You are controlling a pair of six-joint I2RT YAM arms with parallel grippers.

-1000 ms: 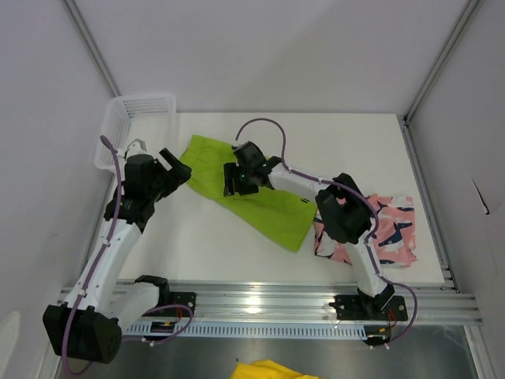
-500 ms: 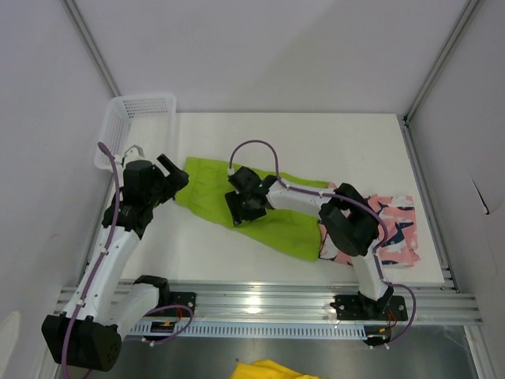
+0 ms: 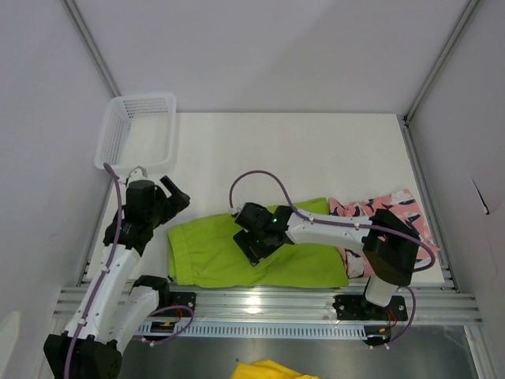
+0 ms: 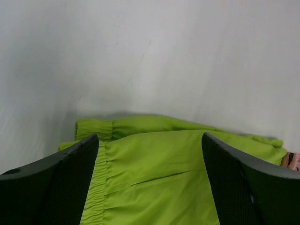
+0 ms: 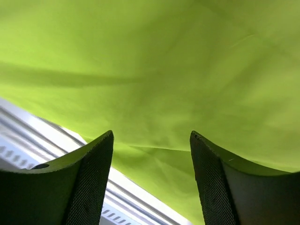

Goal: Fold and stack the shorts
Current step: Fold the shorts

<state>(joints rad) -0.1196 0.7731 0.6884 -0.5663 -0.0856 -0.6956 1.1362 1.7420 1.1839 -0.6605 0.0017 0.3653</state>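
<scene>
A metal rail (image 3: 276, 300) carrying the bases of two robot arms runs along the front edge of a white worktop (image 3: 316, 150). Just beyond the rail, the lime green shorts (image 3: 205, 260) lie spread flat along that front edge, with the elastic waistband to the left and the legs running right. The right claw (image 3: 254, 251) sits low over the middle of the green cloth, its arm reaching in from the right. Its wrist view shows the two fingers (image 5: 89, 183) apart, with only green fabric and a strip of rail in the gap and nothing gripped. Whether the tips touch the cloth cannot be told. A little farther back on the left, the left claw (image 3: 177, 197) hovers beyond the waistband corner, spread wide and empty, angled toward the green shorts. On the right side of the worktop, the pink shorts (image 3: 394, 209) with their navy-and-white print lie rumpled and partly hidden under the right arm, their near edge meeting the green pair's right end. In the far left corner stands a white mesh basket (image 3: 105, 138), well apart from both pairs.
</scene>
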